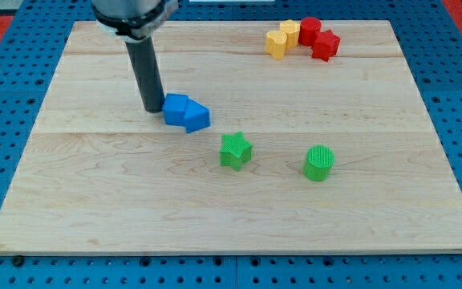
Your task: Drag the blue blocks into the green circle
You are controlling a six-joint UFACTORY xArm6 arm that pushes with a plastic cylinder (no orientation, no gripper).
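Observation:
Two blue blocks sit pressed together left of the board's middle: a blue cube-like block (pixel 176 108) and a blue wedge-like block (pixel 196 117) on its right. My tip (pixel 152 108) rests on the board just left of the blue cube-like block, touching or nearly touching it. The green round block (pixel 319 162) stands to the lower right, well apart from the blue pair. A green star block (pixel 235 150) lies between them, below and right of the blue blocks.
At the view's top right, two yellow blocks (pixel 276 42) (pixel 290 32) and two red blocks (pixel 310 30) (pixel 326 46) cluster together. The wooden board (pixel 95 209) lies on a blue pegboard table.

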